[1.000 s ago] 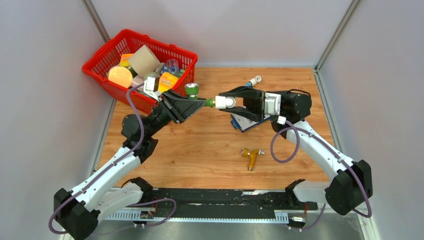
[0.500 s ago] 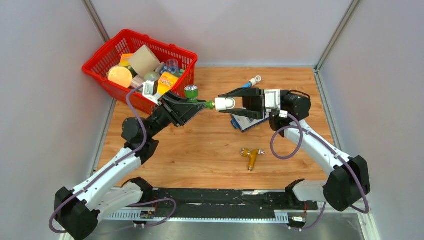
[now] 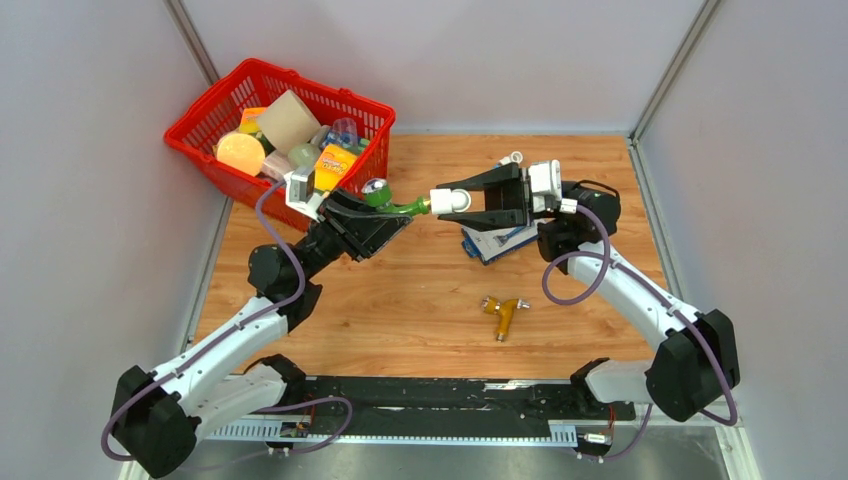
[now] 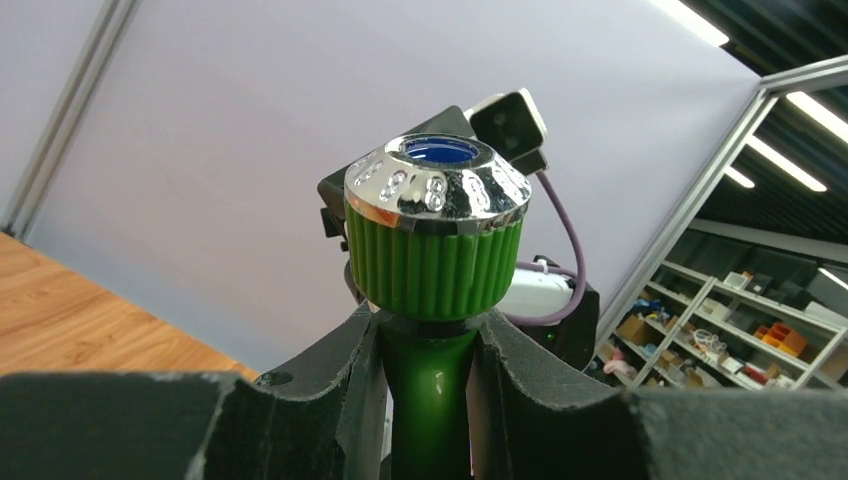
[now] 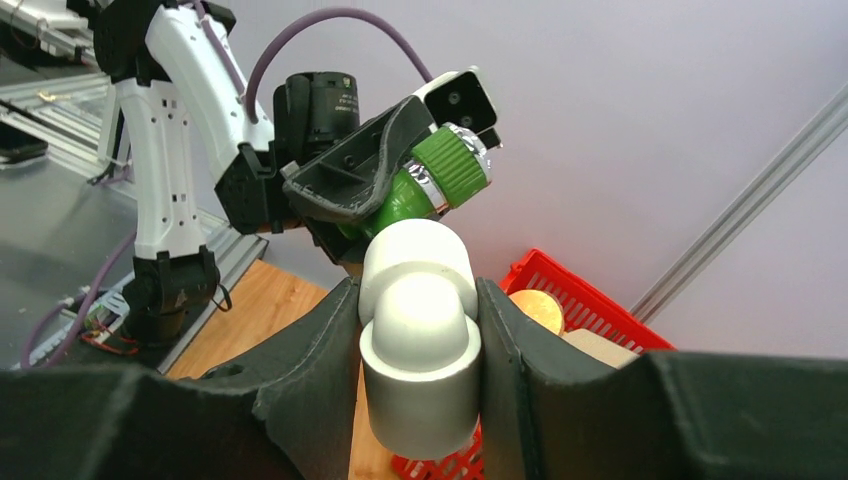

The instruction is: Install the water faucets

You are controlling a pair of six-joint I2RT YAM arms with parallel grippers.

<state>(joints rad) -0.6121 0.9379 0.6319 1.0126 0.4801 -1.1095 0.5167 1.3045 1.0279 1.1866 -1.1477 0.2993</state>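
Observation:
My left gripper (image 3: 393, 212) is shut on the green faucet (image 3: 385, 203), gripping its body just below the ribbed green knob with chrome cap (image 4: 435, 235). My right gripper (image 3: 447, 202) is shut on a white elbow pipe fitting (image 3: 453, 201), held above the table. The faucet's threaded end meets the elbow's opening. In the right wrist view the elbow (image 5: 418, 320) sits between my fingers with the green faucet (image 5: 432, 185) right behind it. The orange-yellow faucet (image 3: 503, 312) lies on the table in front. The blue faucet is mostly hidden behind my right gripper.
A red basket (image 3: 320, 90) full of items stands at the back left, close behind my left gripper. A flat blue and white packet (image 3: 497, 240) lies under my right gripper. Grey walls close in the wooden table (image 3: 400, 300) on three sides.
My left gripper has rolled, tipping the green faucet's knob to the left. My right wrist has turned with the elbow. The faucet end stays at the elbow.

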